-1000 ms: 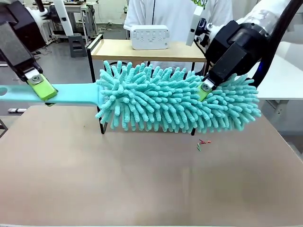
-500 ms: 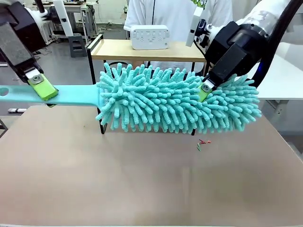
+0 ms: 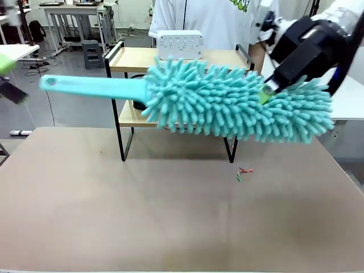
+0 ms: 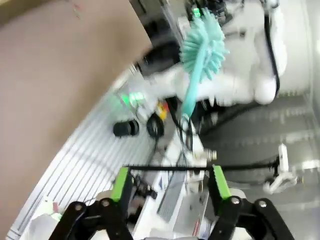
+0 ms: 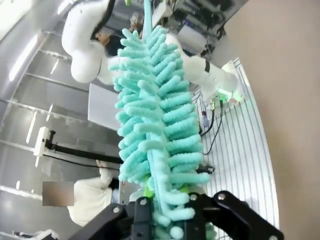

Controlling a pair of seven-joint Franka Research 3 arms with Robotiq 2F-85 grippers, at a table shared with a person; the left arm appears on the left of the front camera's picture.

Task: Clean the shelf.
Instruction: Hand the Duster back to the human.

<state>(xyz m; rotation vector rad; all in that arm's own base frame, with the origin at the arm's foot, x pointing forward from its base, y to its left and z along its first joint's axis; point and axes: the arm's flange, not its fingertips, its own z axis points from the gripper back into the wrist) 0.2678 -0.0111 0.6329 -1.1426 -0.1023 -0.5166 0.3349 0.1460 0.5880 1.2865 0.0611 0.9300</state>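
The right claw point(image 3: 266, 91), entering from 2 o'clock, is clamped on the fluffy head of a teal duster point(image 3: 227, 102), held level in front of the shelf point(image 3: 136, 60) at the table's point(image 3: 170, 216) 12 o'clock edge. The left claw point(image 4: 170, 182) is spread wide, gripping nothing, away from the handle point(image 3: 91, 87).

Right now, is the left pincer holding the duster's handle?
No. In the left wrist view the left pincer is open with nothing between its green pads, and the duster is far off, held by the right pincer.
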